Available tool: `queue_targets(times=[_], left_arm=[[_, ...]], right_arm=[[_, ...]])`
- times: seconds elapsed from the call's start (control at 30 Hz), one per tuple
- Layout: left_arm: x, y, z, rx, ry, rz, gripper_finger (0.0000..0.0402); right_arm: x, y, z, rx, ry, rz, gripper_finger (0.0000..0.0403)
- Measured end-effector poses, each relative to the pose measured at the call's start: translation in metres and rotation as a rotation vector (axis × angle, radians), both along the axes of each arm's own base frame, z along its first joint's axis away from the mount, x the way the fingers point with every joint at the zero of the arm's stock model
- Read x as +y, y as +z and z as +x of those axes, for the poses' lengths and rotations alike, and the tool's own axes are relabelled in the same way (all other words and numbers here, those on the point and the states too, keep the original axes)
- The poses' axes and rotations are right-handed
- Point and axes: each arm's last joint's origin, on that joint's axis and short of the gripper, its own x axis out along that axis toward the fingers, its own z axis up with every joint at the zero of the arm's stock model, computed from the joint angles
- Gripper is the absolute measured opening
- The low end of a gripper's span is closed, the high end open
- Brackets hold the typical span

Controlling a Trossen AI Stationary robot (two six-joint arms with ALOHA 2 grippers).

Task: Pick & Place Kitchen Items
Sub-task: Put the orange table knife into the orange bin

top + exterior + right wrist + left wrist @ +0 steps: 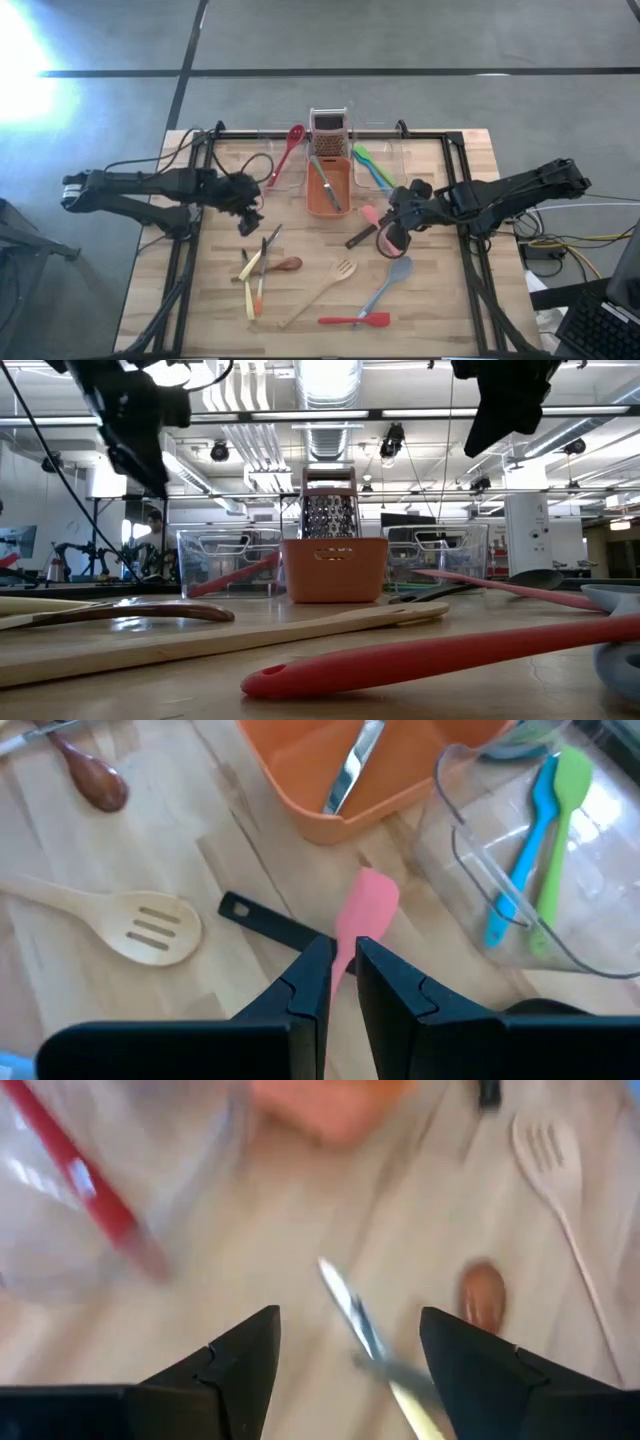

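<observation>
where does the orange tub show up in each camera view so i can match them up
High view: orange tub, centre of the table, between the two clear tubs.
Low view: centre, in front of the grater.
Left wrist view: only an orange blur at one edge; cannot tell.
Right wrist view, beyond the right gripper.
Shared landmark: the slotted wooden spoon.

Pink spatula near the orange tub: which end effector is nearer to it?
Right. The right end effector is shut on the pink spatula. The left end effector hangs open across the table, over the yellow-handled knives.
</observation>
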Motion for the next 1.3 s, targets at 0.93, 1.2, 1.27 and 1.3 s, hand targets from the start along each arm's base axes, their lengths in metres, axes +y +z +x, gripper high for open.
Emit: queue_targets(times=[0.93, 1.2, 1.27, 1.3], left_arm=[[-0.092, -0.056, 0.046, 0.19, 0.134, -0.325, 0.0243], [-0.096, -0.065, 0.049, 0.267, 0.239, -0.447, 0.0243], [-0.096, -0.064, 0.049, 0.263, 0.281, -0.462, 0.0243], [-0.095, -0.064, 0.049, 0.26, 0.304, -0.467, 0.0243]], right_arm=[[-0.004, 0.022, 0.005, -0.054, 0.029, -0.21, 0.0044], [-0.004, 0.022, 0.005, -0.054, 0.036, -0.214, 0.0044], [-0.004, 0.022, 0.005, -0.052, 0.04, -0.218, 0.0043], [-0.004, 0.022, 0.005, -0.05, 0.046, -0.222, 0.0043]])
